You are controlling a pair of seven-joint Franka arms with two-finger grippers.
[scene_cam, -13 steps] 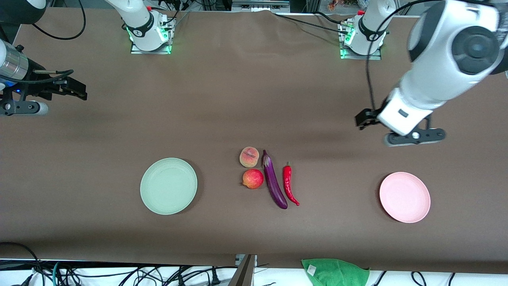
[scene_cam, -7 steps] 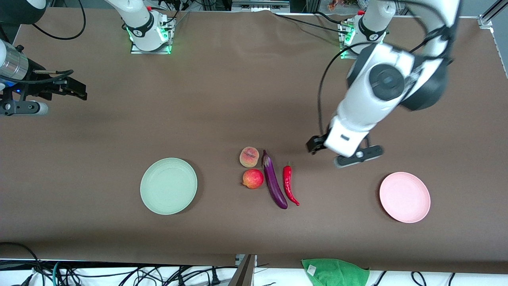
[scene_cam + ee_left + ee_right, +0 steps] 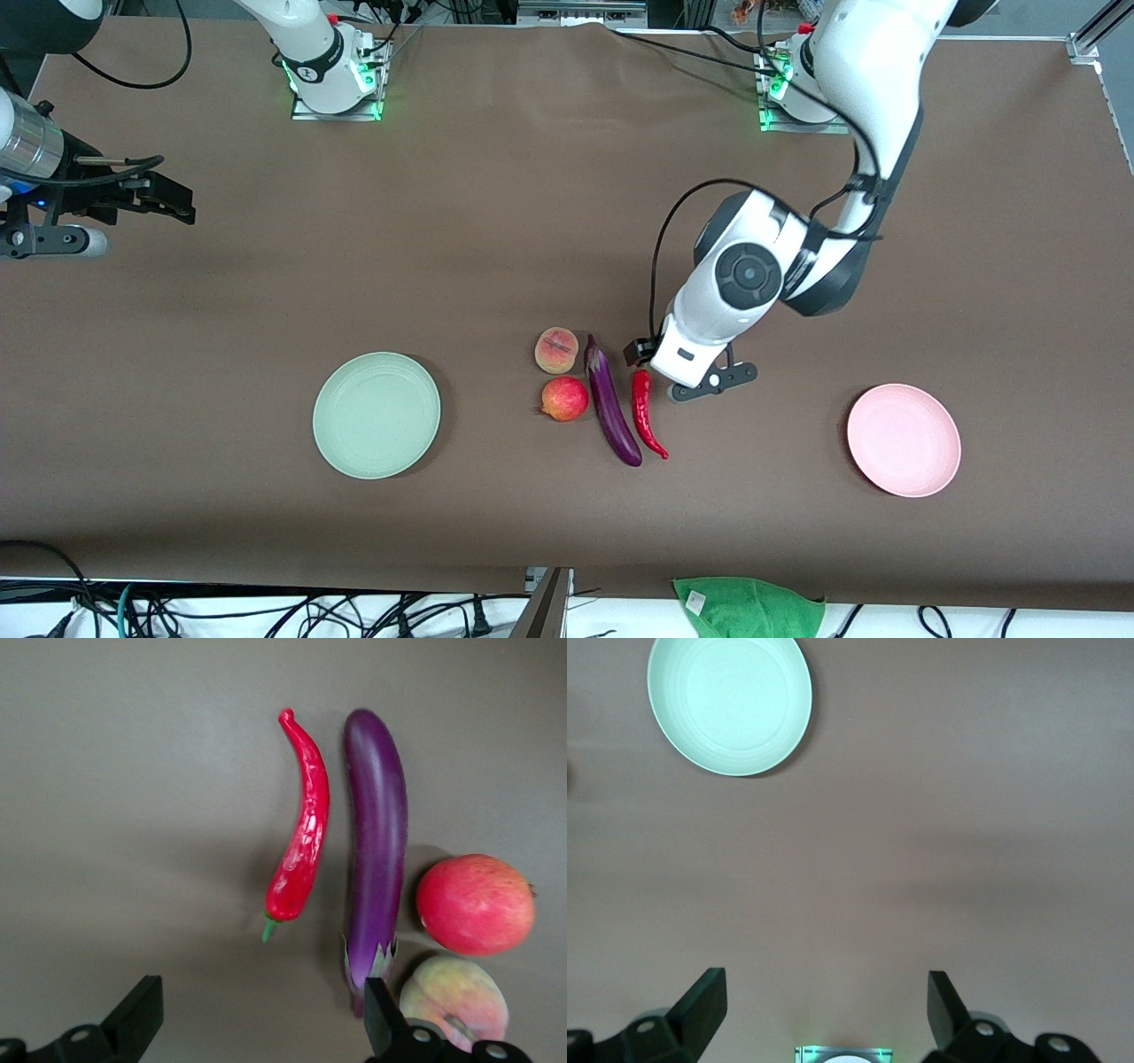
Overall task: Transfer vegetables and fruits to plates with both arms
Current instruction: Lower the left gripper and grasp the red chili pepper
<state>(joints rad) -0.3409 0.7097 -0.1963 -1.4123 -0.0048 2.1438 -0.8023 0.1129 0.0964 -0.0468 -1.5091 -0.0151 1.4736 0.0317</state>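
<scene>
Produce lies untouched between your two plates: left tool (image 3: pixel 257 1028) hangs spread wide over the curved red chili pepper (image 3: pixel 645 413) beside the long purple eggplant (image 3: pixel 611 404), presumably lining up a grasp, while right tool (image 3: pixel 824 1010) waits, fingers wide.

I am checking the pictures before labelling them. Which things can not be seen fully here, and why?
- Left gripper: in the front view the arm's own wrist covers it; the left wrist view's edge cuts its open fingers.
- Peach: in the left wrist view, partly covered by one finger and cut by the edge.
- Right gripper: its arm is cut by the front view's edge.
</scene>
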